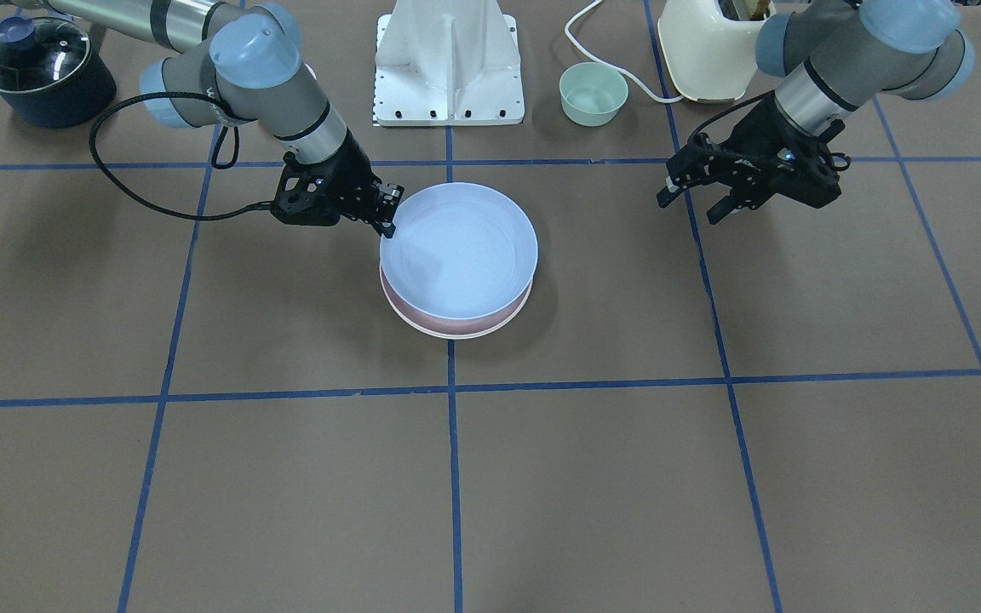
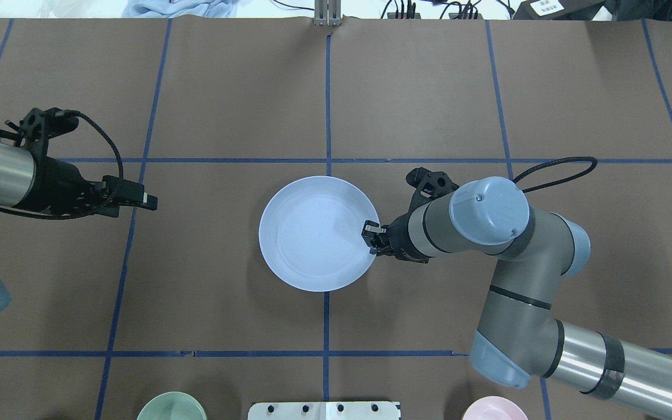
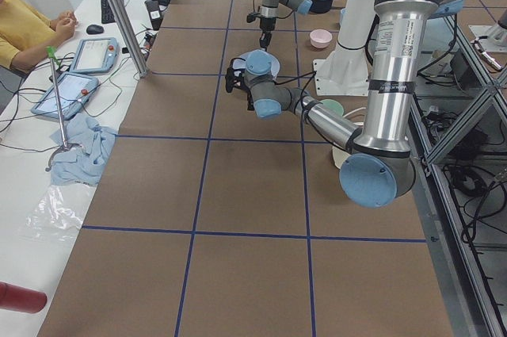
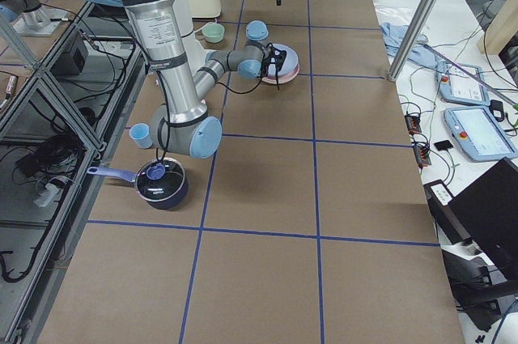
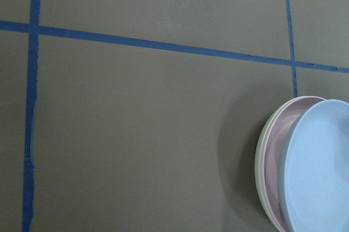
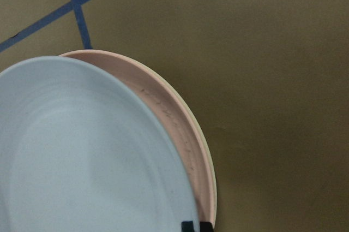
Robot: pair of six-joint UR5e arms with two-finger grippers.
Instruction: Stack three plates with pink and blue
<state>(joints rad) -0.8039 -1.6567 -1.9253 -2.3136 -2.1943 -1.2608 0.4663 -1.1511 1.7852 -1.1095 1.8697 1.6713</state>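
The light blue plate [image 1: 461,251] [image 2: 315,233] is tilted over the pink plate [image 1: 456,323] [image 5: 271,161], with its gripped side raised. The pink plate rests in the cream plate [image 5: 260,180] at the table's middle. My right gripper [image 1: 387,213] [image 2: 373,238] is shut on the blue plate's rim on the right arm's side; its fingertips [image 6: 195,225] show at the bottom edge of the right wrist view. My left gripper [image 1: 691,206] [image 2: 148,201] hovers open and holds nothing, well off to the side of the stack.
A green bowl [image 1: 593,94], a cream appliance [image 1: 708,47] with a white cord, the white robot base [image 1: 450,68] and a dark pot with a glass lid [image 1: 39,68] stand along the robot's side. A small pink bowl [image 2: 494,410] is near the right arm's base.
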